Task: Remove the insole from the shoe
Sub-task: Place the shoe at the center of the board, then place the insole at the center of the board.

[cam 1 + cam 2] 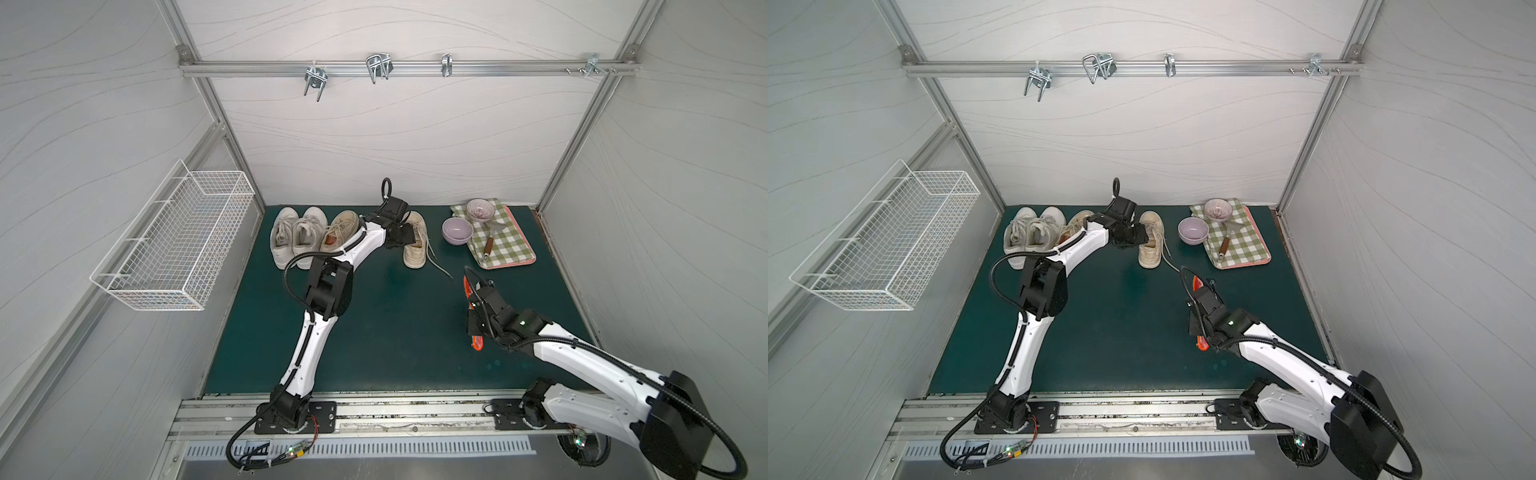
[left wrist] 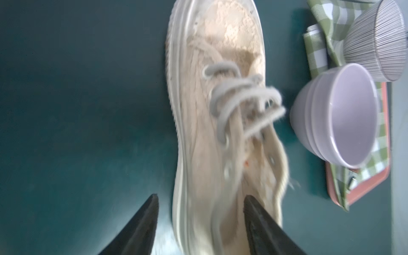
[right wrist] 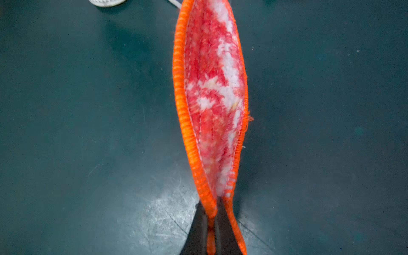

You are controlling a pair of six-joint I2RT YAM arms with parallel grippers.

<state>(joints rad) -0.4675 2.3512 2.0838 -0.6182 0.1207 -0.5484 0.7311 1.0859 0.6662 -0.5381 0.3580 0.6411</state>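
My right gripper point(image 3: 212, 205) clamps the orange-edged red-and-white insole point(image 3: 214, 99); left gripper point(image 2: 201, 196) gapes over the beige lace-up shoe point(image 2: 212, 110). I'd lay the insole flat on the green worktop point(image 3: 88, 132), then release.

Soft, even light; top views bow at their edges. My left wrist view blurs the beige sneaker point(image 2: 198, 154); glare whitens the table point(image 3: 163, 212) beside the insole point(image 3: 212, 88).

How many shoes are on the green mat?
4. Far left: outer white shoe and inner white shoe, side by side. Next, tan shoe, partly hidden under the left arm. Beyond the arm, beige shoe, alone.
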